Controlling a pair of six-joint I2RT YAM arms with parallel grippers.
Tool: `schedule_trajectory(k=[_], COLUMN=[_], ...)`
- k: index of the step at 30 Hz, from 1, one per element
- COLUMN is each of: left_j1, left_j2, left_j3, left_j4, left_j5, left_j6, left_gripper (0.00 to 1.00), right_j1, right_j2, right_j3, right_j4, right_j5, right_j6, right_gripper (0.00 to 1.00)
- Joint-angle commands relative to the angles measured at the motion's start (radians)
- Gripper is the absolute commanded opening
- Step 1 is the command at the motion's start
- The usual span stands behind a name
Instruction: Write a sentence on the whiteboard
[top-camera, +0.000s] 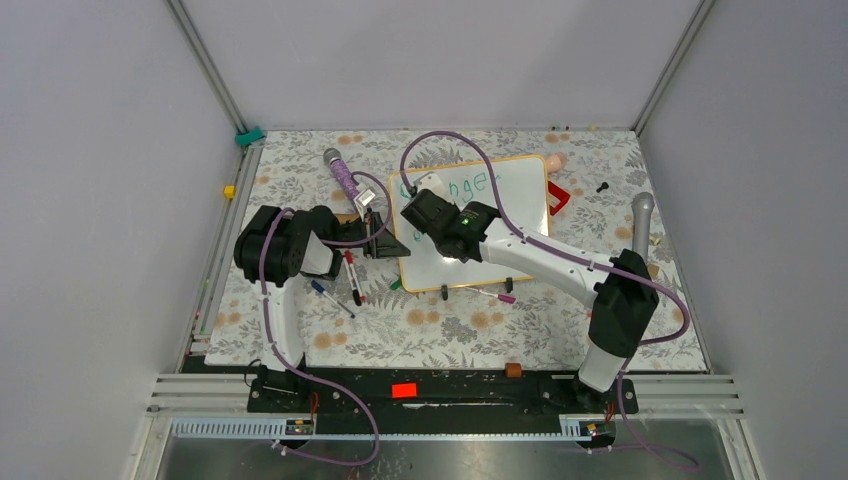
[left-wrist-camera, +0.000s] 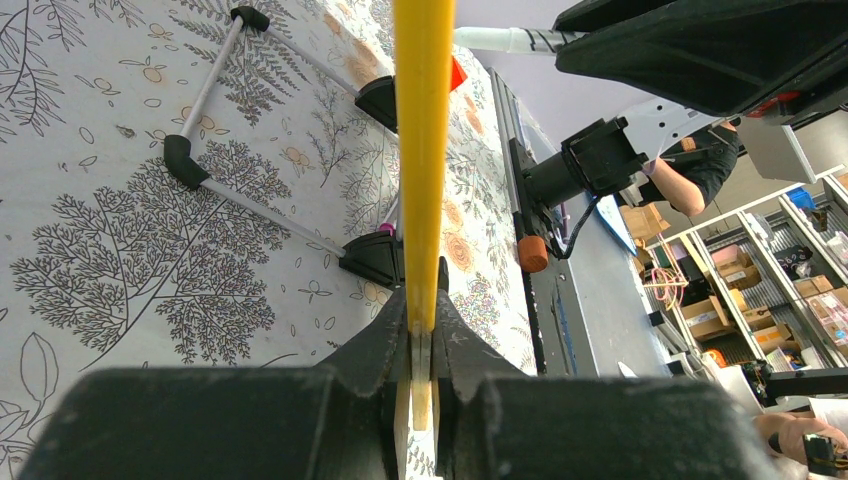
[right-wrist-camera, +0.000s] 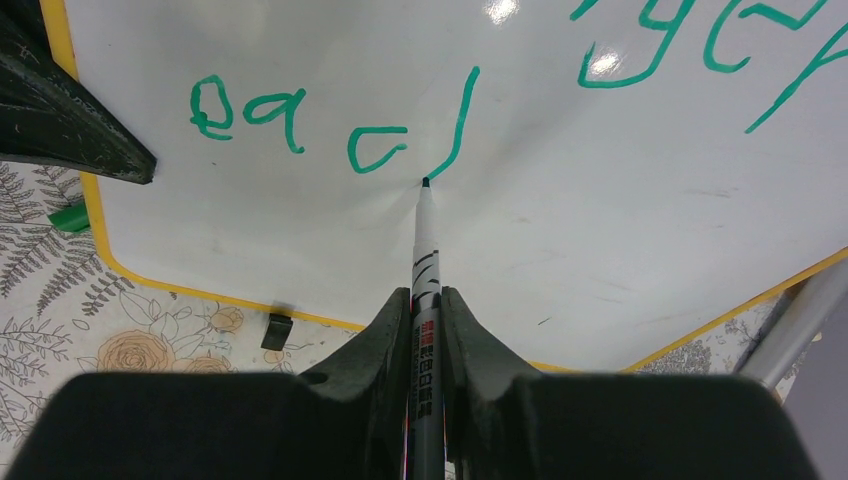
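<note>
While the whiteboard (top-camera: 525, 205) lies slightly right of the surface's middle, its orange-yellow frame is pinched at the left edge by the left arm's (top-camera: 280, 250) jaws, pressed together on it. A floral cloth (top-camera: 450, 330) covers the surface. Pale grey walls close it in at the back and both sides, with metal posts in the back corners. The sentence (top-camera: 468, 185) runs in green across the board in two lines. The lower line reads only "eac" and one long stroke in the right wrist view.

The right arm (top-camera: 560, 265) reaches over the board. Its jaws pinch a marker (right-wrist-camera: 425, 240), whose tip touches the board at the foot of that stroke.

Loose pens (top-camera: 350, 277) lie on the cloth left of the board, and a pink-capped pen (top-camera: 497, 296) lies just below its near edge, beside a black foot (top-camera: 443, 292). A purple wand (top-camera: 345, 180) rests near the board's back-left corner. A red piece (top-camera: 560, 197) sits just right of the board; what it holds I cannot tell. A grey wand (top-camera: 640, 225) lies near the right wall.

Beyond the near edge, the left wrist view shows shelves (left-wrist-camera: 760, 280) carrying cardboard boxes and bins, their contents too small to tell.
</note>
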Motion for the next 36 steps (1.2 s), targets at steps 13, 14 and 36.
schedule_trajectory(k=[13,14,36], left_j1=[0.003,0.002,0.002], left_j2=[0.013,0.014,0.013], left_j3=[-0.001,-0.001,-0.001], left_j4=[-0.004,-0.004,-0.005], left_j5=[0.04,0.039,0.039], left_j6=[-0.003,-0.003,-0.003], left_gripper=[0.0,0.0,0.0], right_j1=[-0.032,-0.033,-0.065], right_j2=[0.048,0.052,-0.012], right_j3=[0.114,0.119,0.051], right_j4=[0.002,0.001,-0.005], right_j5=[0.032,0.032,0.053], right_j6=[-0.039,-0.041,-0.037], right_gripper=[0.0,0.0,0.0])
